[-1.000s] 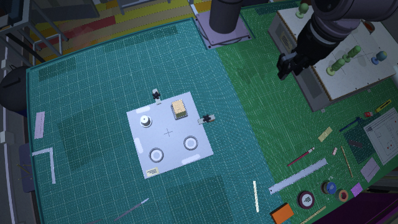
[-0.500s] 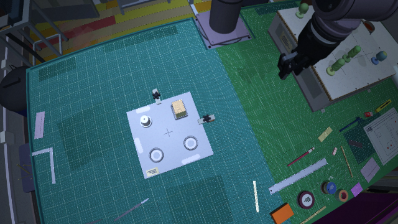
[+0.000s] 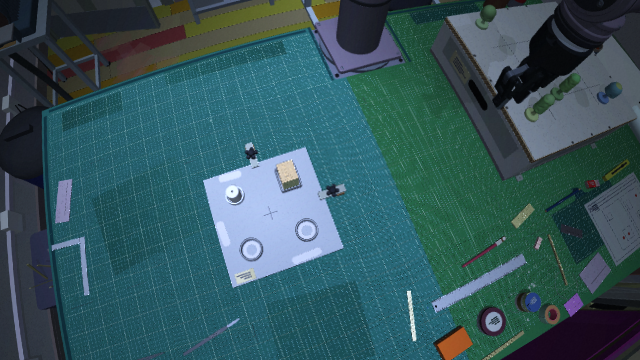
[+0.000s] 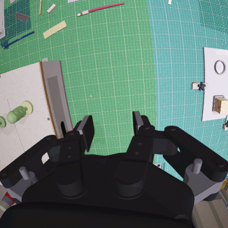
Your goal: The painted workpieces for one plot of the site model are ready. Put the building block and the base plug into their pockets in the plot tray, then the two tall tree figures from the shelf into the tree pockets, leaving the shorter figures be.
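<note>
The white plot tray (image 3: 272, 215) lies in the middle of the teal mat, with the tan building block (image 3: 288, 175) in its back right pocket and the grey base plug (image 3: 233, 193) in its back left pocket. Two round tree pockets (image 3: 306, 229) (image 3: 251, 249) at the tray's front stand empty. On the raised shelf (image 3: 545, 75) at the right, two tall green tree figures (image 3: 540, 106) (image 3: 566, 85) stand side by side, with a shorter green figure (image 3: 486, 15) at the back and a blue one (image 3: 611, 92) to the right. My gripper (image 4: 112, 124) hangs over the shelf's near left edge, open and empty.
The shelf's grey front face (image 3: 475, 95) drops to the green mat. Two small clamps (image 3: 251, 154) (image 3: 332, 190) hold the tray's back and right edges. Pencils, a ruler (image 3: 479, 283), tape rolls (image 3: 492, 321) and an orange block (image 3: 453, 343) litter the green mat at lower right.
</note>
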Tool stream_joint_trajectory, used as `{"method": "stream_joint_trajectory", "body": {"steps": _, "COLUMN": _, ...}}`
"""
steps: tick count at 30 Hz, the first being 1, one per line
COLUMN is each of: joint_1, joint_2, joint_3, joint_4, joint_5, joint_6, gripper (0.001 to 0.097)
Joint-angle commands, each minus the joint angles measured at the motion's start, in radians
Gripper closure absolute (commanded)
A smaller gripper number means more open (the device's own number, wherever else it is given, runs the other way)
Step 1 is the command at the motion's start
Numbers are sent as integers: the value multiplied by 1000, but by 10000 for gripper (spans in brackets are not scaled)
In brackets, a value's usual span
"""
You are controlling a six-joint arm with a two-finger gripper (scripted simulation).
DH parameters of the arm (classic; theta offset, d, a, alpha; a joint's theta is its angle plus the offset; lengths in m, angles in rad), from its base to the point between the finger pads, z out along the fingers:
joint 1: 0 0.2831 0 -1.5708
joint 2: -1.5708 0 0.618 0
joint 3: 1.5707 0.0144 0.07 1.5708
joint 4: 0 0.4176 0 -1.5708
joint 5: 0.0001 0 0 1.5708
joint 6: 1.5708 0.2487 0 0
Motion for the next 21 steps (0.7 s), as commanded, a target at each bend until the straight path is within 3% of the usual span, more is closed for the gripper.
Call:
{"method": "stream_joint_trajectory", "body": {"steps": 1, "joint_1": 24, "joint_2": 0, "joint_3": -1, "joint_4": 0, "joint_5": 0, "joint_6": 23, "gripper": 481}}
{"method": "stream_joint_trajectory", "body": {"steps": 13, "joint_1": 327, "joint_2": 32, "joint_3": -49, "joint_4": 0, "joint_5": 16, "joint_6": 326, "gripper": 481}}
{"method": "stream_joint_trajectory", "body": {"steps": 21, "joint_1": 447, "joint_2": 64, "joint_3": -100, "joint_4": 0, "joint_5": 35, "joint_6": 447, "gripper": 481}}
